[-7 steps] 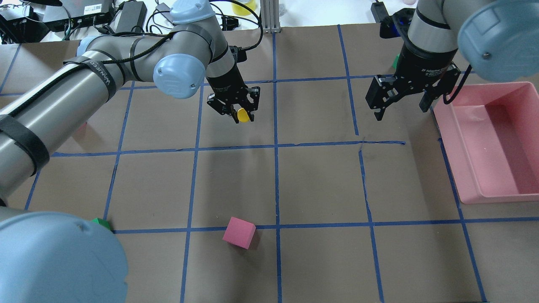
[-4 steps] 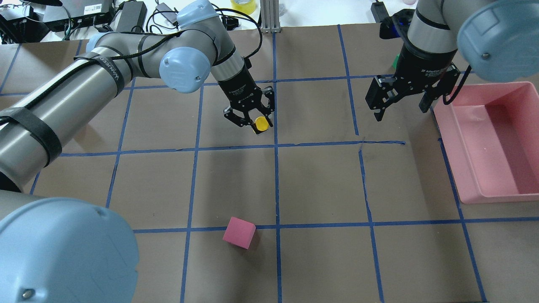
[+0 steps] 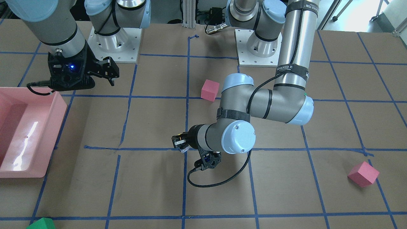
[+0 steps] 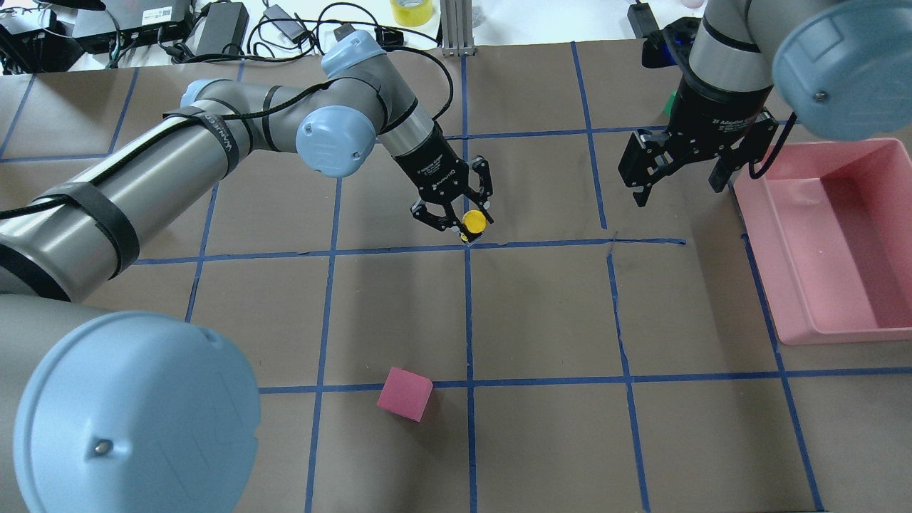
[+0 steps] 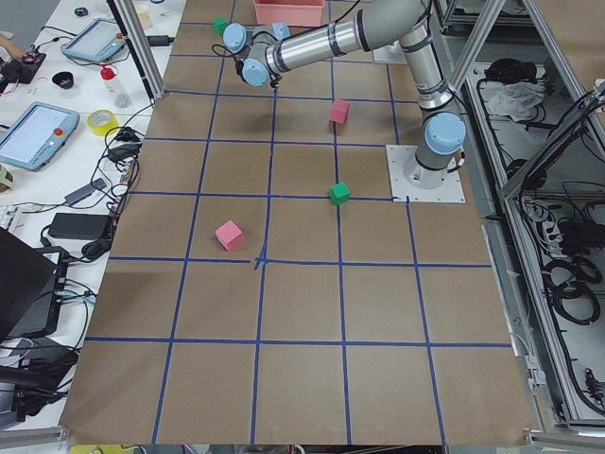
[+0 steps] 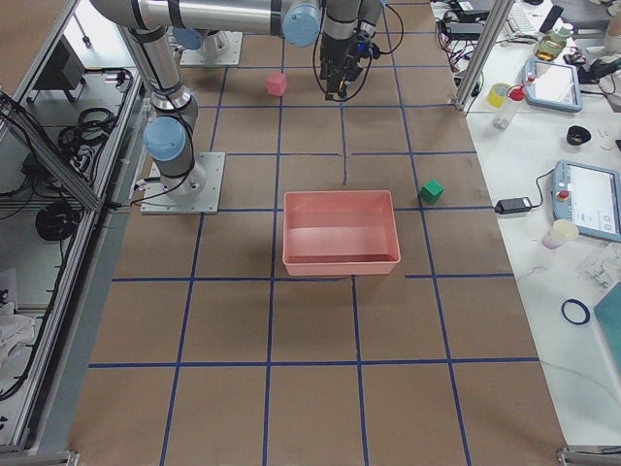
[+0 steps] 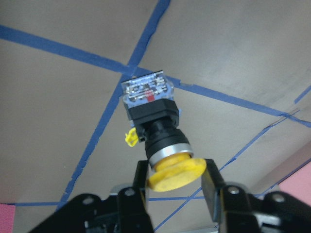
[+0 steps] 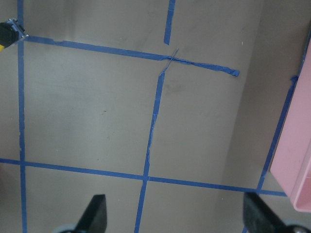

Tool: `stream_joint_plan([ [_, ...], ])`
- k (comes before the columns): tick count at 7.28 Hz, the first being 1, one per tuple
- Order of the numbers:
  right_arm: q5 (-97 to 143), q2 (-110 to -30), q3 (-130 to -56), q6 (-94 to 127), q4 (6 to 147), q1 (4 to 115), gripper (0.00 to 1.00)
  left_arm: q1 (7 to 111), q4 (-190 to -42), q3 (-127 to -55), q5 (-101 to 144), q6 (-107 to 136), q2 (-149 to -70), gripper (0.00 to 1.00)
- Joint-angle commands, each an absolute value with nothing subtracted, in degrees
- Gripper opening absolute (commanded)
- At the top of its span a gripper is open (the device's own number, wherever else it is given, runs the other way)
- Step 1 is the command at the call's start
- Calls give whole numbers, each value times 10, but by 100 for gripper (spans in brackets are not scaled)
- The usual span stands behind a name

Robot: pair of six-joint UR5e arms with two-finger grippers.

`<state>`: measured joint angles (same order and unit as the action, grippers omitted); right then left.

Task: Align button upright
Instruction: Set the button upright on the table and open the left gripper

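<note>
Table point(image 4: 541, 313): matte brown paper, gridded with blue tape that wrinkles and frays in places.

Left gripper point(image 4: 467, 226): black metal fingers clamped on the button point(image 4: 473, 221), one pad on each side of the cap's rim. The arm reaches in at a slant, so the gripper is angled rather than plumb.

Button, from the left wrist view point(image 7: 154, 114):
- round, smooth, glossy yellow cap, mushroom-shaped, pinched in the left gripper point(image 7: 176, 180)
- a bright metal collar ring below the cap
- a black cylindrical neck widening into a squarish black block
- a whitish, partly clear terminal base with small metal screws and a red spot
- a little yellow tab sticks out at the side

Position: near the table's middle, over a crossing of two blue tape lines. It is tilted, with the cap uppermost and the base pointing down at the crossing. I cannot tell whether the base touches the paper.

Right gripper point(image 4: 677, 191): black, fingers spread wide, holding nothing, hanging above the paper beside the pink bin point(image 4: 776, 263). The bin is a shallow rectangular plastic tub with a glossy inside.

A pink cube point(image 4: 405, 393), matte and sharp-edged, lies on a tape line well apart from the button. A green cube point(image 3: 41, 223) sits near the pink bin.
</note>
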<state>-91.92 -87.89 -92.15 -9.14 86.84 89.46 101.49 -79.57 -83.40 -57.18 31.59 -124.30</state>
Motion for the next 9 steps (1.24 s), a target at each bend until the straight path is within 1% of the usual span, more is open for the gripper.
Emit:
stream_joint_plan([
  [1,-922,-879,-923,-91,868,895,100,1014,-780,-824,-590,303,-1252,6],
  [3,-922,-879,-924,-91,868,895,100,1014,-780,-830,-591,299,-1253,6],
  [4,-922,-879,-924,-91,868,895,100,1014,-780,-831,-593,298,-1252,11],
  [5,-920,-879,-924,-91,868,894,100,1014,-780,-836,-594,298,-1252,14],
  [6,-921,-879,-924,-91,867,895,100,1014,-779,-846,-595,296,-1246,47],
  [7,-919,-879,-924,-91,867,895,100,1014,-773,-853,-604,281,-1244,90],
  [8,-919,-879,-924,-91,867,895,100,1014,-772,-860,-606,279,-1241,100],
  [9,-918,-879,-924,-91,867,895,100,1014,-772,-860,-606,279,-1237,100],
])
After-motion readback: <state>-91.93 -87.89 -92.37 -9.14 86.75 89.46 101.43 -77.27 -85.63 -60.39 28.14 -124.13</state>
